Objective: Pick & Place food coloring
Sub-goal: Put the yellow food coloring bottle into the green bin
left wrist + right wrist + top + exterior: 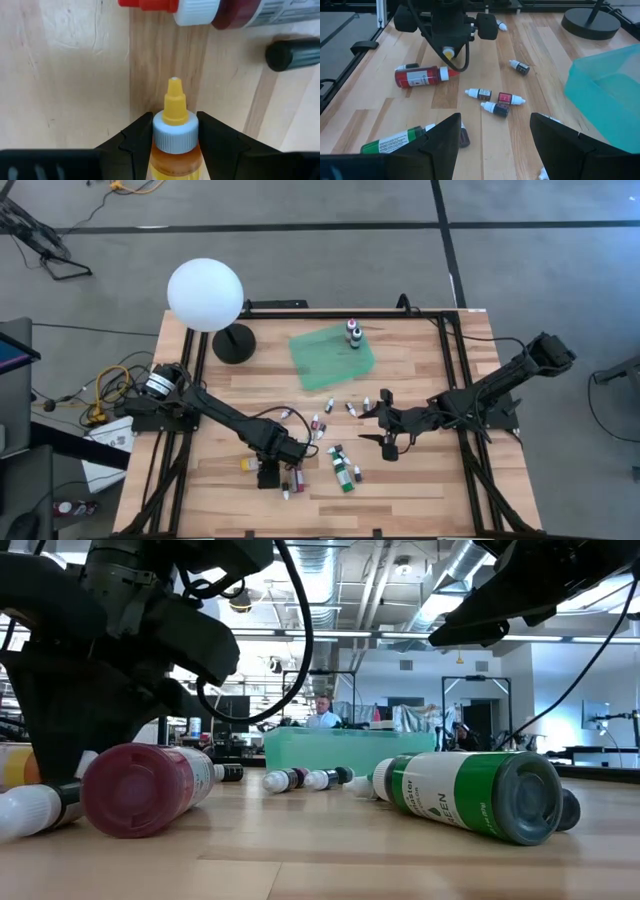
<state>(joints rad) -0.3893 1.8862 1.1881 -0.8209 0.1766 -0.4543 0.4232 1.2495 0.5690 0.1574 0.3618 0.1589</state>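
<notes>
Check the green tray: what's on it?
Two small dark bottles stand near the far edge of the green tray. The rest looks bare; from the low view its wall hides the inside.

I am working at a pale wooden bench (pixel 420 480) standing on grey floor (pixel 330 260) crossed by dark lines. Beyond, ceiling ducts (pixel 455 570) are catching the light, and a person (pixel 322 712) is sitting far back.
</notes>
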